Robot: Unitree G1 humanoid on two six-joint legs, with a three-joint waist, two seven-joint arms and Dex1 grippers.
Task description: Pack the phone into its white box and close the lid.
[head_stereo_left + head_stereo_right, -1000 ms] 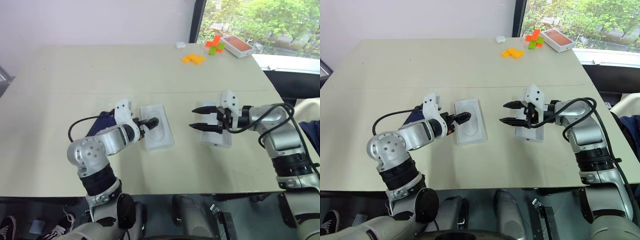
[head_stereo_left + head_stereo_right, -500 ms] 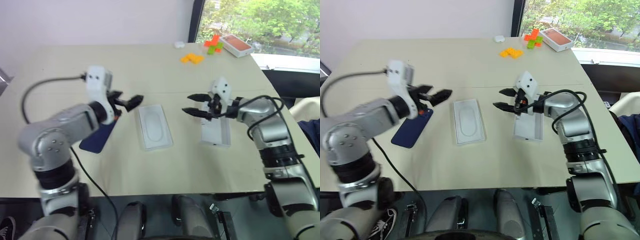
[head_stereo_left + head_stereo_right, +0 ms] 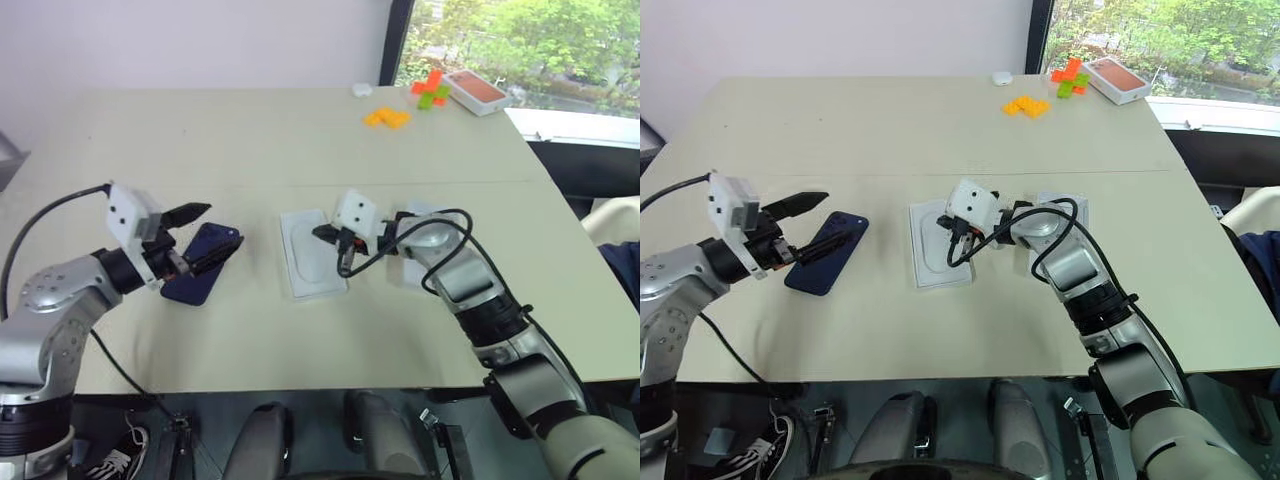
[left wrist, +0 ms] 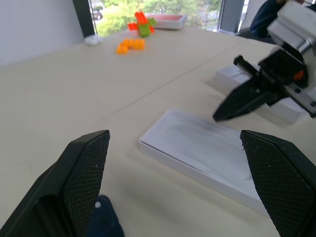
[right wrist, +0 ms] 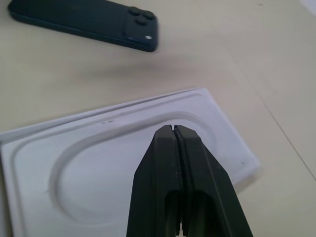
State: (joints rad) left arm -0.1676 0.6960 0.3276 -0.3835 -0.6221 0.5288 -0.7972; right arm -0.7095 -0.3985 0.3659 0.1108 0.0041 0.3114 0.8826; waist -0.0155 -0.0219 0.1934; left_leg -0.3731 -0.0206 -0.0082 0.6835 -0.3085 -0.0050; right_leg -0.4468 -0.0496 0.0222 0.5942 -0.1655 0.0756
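The dark navy phone [image 3: 808, 277] lies flat on the table at the left, camera bump on its far end. My left gripper [image 3: 218, 226] hovers open well above it, one finger over the phone. A flat white insert with an oval recess [image 3: 305, 275] lies at the table's middle. My right gripper [image 3: 322, 233] is shut on nothing, its tip over the recess [image 5: 98, 168]. A white box piece [image 3: 1075, 208] sits right of the insert, mostly hidden under my right forearm. I cannot tell whether it is the white box or the lid.
Far back right lie yellow-orange blocks [image 3: 386, 117], green and orange bricks [image 3: 430, 90], an orange-topped box [image 3: 473, 90] and a small white object [image 3: 361, 89]. The table's right edge runs beside a dark window ledge.
My left gripper left the insert, swung left and now hangs open over the phone. My right gripper moved left from the white box piece to the insert and shut.
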